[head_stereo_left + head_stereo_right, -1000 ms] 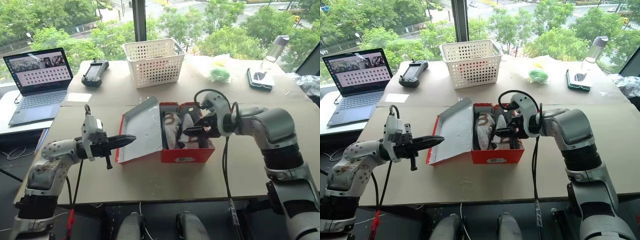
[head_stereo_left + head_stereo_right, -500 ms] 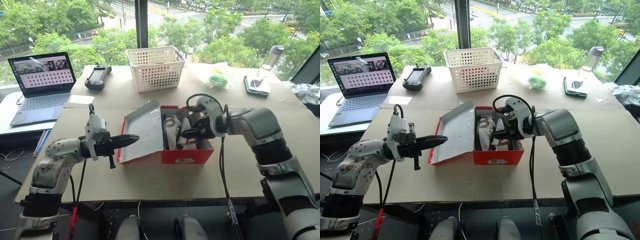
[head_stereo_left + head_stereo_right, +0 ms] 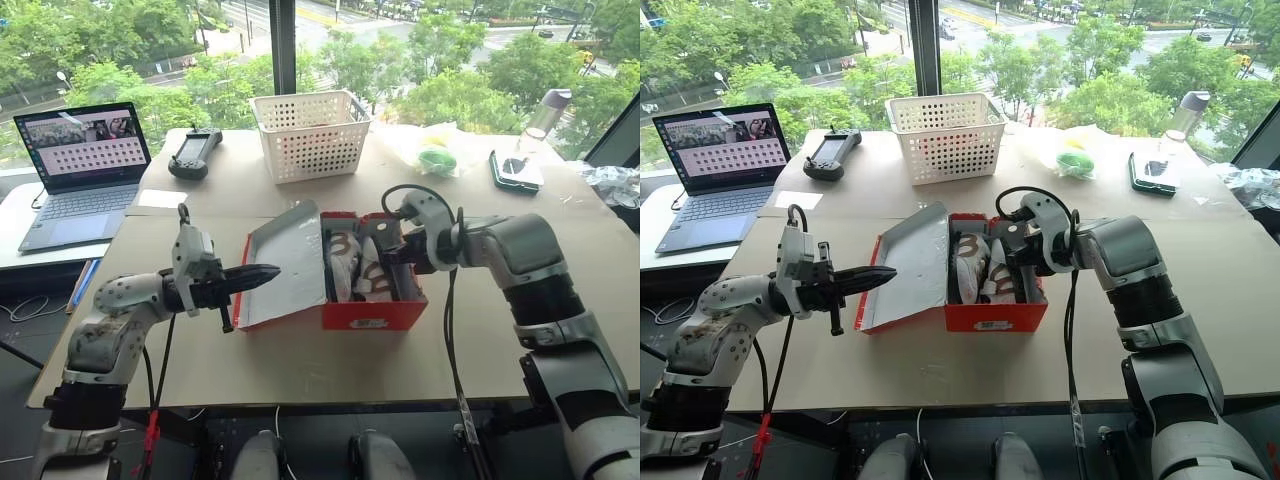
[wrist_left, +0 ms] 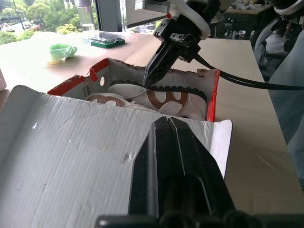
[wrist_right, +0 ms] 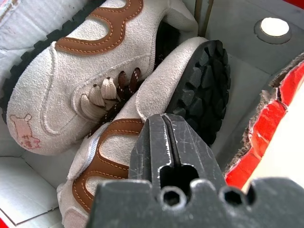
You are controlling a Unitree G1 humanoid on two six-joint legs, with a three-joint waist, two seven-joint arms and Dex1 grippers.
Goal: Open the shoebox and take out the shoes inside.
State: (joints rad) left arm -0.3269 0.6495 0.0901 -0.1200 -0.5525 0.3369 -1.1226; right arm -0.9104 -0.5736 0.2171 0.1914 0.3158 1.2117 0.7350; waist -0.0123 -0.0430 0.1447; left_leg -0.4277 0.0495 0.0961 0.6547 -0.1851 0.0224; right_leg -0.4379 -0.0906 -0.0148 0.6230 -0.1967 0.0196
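Red cardboard forms the shoebox (image 3: 375, 312), which sits open near the middle of the brown table (image 3: 300, 370), its lid (image 3: 285, 262) swung up toward the robot's left with the grey-white inner face exposed. Both shoes (image 3: 985, 272) lie inside the box, side by side.

The left gripper (image 3: 262, 275) points level at the lid, fingers pressed together with nothing between them. The left wrist view places these closed fingers against the lid's corrugated inner face, a contact that the head views leave uncertain. The same view shows the right gripper (image 4: 154, 71) descending into the box from above, tips at the shoes' brown-trimmed sides.

The right gripper angles down into the box. In the right wrist view its fingers (image 5: 156, 142) meet edge to edge, resting on the suede upper of the nearer sneaker (image 5: 137, 133) beside the dark treaded sole; no material is visibly caught between them. That view also reveals brown laces and a small pink printed figure on the other sneaker (image 5: 61, 85).

Behind the box stand a white perforated basket (image 3: 312, 130), a laptop (image 3: 80, 170) and a black handheld controller (image 3: 190, 152).
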